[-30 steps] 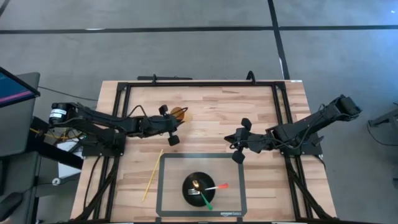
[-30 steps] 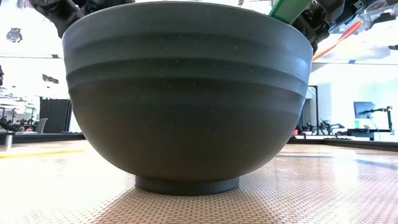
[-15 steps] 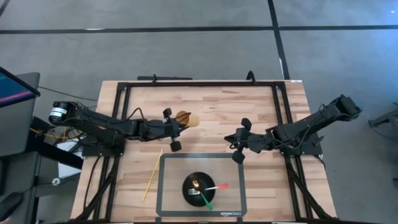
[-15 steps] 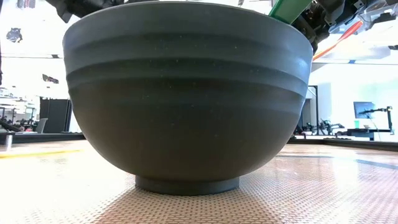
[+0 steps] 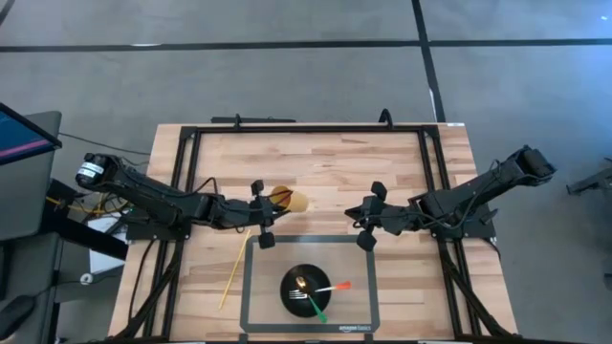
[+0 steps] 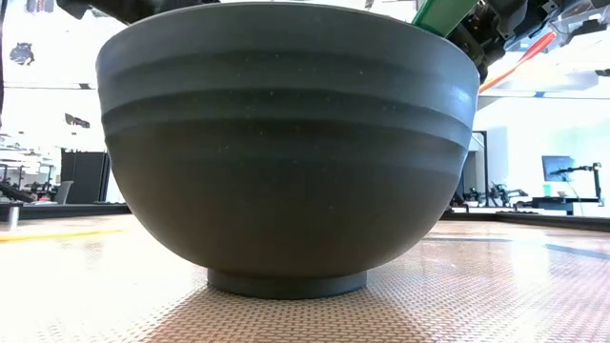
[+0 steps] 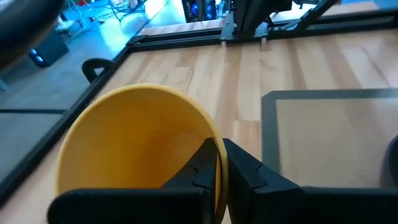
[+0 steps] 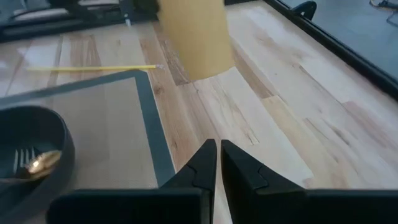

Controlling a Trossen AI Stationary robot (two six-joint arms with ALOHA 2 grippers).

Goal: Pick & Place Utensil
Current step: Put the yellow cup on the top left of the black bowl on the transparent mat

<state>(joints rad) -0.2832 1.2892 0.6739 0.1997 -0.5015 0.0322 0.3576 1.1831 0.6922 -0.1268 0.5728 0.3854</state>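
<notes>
The left gripper was mid-carry, its fingers closed on the rim of the yellow cup, held lifted and tipped over the wood just off the mat's eleven o'clock corner. The right gripper hung with fingers together and empty at the mat's one o'clock. The utensils, a fork, a gold spoon and green and orange-handled pieces, lay in the dark bowl on the mat, at five o'clock from the left gripper and well apart from it. One yellow chopstick lay on the wood at the gripper's seven o'clock. Next, I'd say: set the cup upright, then fetch a utensil.
</notes>
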